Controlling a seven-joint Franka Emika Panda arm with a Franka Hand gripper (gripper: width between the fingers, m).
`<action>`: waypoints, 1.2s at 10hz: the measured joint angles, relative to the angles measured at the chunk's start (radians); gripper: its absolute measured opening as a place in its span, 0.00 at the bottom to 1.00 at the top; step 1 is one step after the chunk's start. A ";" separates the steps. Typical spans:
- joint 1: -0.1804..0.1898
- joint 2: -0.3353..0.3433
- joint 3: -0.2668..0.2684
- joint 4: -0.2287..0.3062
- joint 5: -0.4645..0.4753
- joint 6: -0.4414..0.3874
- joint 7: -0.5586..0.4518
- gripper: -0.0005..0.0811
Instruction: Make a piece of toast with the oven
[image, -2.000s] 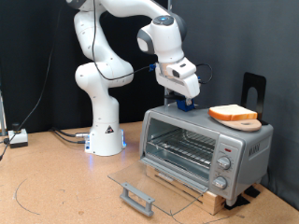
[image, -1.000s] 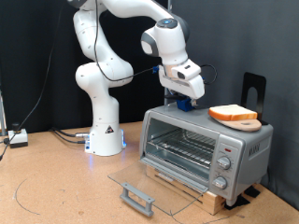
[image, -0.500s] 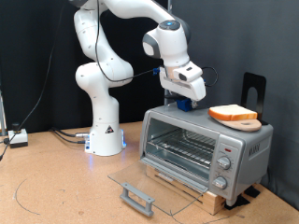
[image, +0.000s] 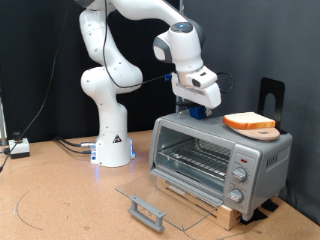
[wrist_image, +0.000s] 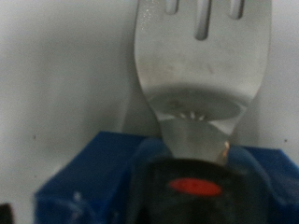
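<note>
The silver-grey oven stands on a wooden slat base, its glass door folded down flat and its wire rack bare. On the oven's roof, at the exterior view's right, the piece of toast lies on a round wooden board. My gripper hangs just above the left part of the roof, a short way left of the toast. It is open around a metal fork-like tool with a black handle. My blue fingers show on both sides of the handle.
The arm's white base stands to the left behind the oven. The door handle juts out low in front. A black stand rises behind the toast. Cables and a small box lie at the far left.
The gripper has drifted slightly to the right over the oven roof, toward the toast. The toast, board and oven door have not moved.
</note>
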 joint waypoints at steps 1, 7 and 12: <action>0.000 0.004 0.000 0.001 0.000 0.000 0.000 0.84; -0.002 0.007 -0.010 0.003 0.012 0.004 -0.003 0.49; -0.004 -0.109 -0.130 0.010 0.052 -0.083 -0.081 0.49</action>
